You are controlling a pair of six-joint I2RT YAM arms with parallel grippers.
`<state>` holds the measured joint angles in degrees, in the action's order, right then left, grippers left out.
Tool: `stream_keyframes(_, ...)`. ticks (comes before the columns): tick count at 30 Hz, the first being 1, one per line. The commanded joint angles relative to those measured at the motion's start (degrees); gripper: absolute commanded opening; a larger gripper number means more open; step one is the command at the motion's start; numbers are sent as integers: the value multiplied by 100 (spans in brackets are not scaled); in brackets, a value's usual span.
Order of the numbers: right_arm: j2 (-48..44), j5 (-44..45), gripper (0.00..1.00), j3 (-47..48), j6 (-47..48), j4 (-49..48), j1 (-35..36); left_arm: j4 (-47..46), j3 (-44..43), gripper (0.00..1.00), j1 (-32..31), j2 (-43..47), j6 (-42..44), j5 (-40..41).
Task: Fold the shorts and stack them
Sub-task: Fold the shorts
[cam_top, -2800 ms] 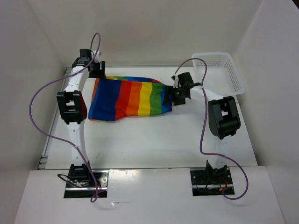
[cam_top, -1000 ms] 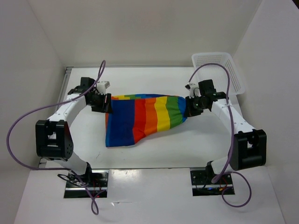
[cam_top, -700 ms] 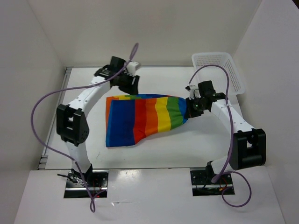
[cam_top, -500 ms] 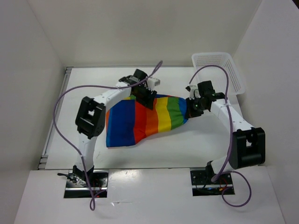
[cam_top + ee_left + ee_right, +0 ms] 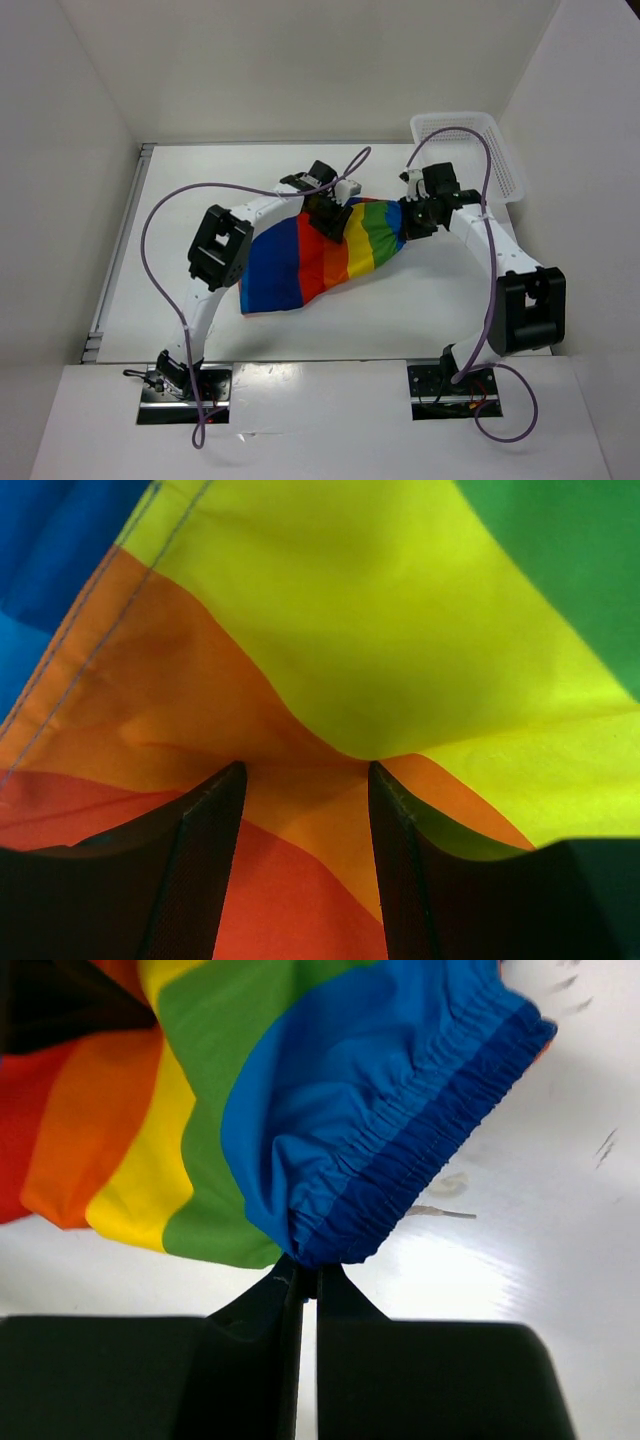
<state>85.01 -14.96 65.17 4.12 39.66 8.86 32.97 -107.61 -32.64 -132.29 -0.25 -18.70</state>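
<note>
Two claws were on the shorts (image 5: 310, 255) at once. The right claw (image 5: 303, 1265) was clamped tight on the gathered blue waistband, and the stripes fanned away from it toward the upper left of its wrist view. The left claw (image 5: 305, 770) stood with its jaws apart and its tips pressed onto the orange stripe; cloth puckered between them but was not pinched.

From overhead, the shorts lay on the surface (image 5: 400, 310) at the centre of the frame. They slanted from the green end at upper right down to the blue end at lower left, apart from the basket (image 5: 495, 150) at upper right.

The step looked like taking a second hold for a fold. Doing it well likely meant:
- closing the left claw on a full pinch of cloth,
- holding the right grip firm to give a taut edge,
- lifting both ends evenly so the fold landed flat rather than bunched.
</note>
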Motion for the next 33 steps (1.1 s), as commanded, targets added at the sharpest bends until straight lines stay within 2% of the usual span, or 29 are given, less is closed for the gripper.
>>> stream_keyframes(1, 7, 212, 0, 461, 124, -362, 185, -186, -146, 60, -111, -262, 25, -168)
stream_keyframes(5, 59, 388, 0, 576, 176, -467, 475, -397, 275, 64, -163, 115, 25, -309)
stream_keyframes(10, 174, 660, 0, 857, 335, -468, 529, 296, 83, 69, 205, 870, 25, -1013)
stream_keyframes(13, 174, 801, 0, 857, 475, -529, 529, 535, 178, 70, 758, 1599, 25, -1083)
stream_keyframes(17, 174, 854, 0, 857, 581, -529, 529, 666, 802, 71, 1488, 2408, 25, -592)
stream_keyframes(22, 226, 1056, 0, 910, 757, -529, 634, 667, 1934, 71, 2147, 2524, 25, -91)
stream_keyframes(27, 288, 1118, 0, 980, 810, -529, 739, 263, 2604, 71, 2893, 2462, 25, 287)
stream_keyframes(33, 341, 1180, 0, 928, 933, -529, 792, 87, 3026, 74, 2957, 2401, 25, 103)
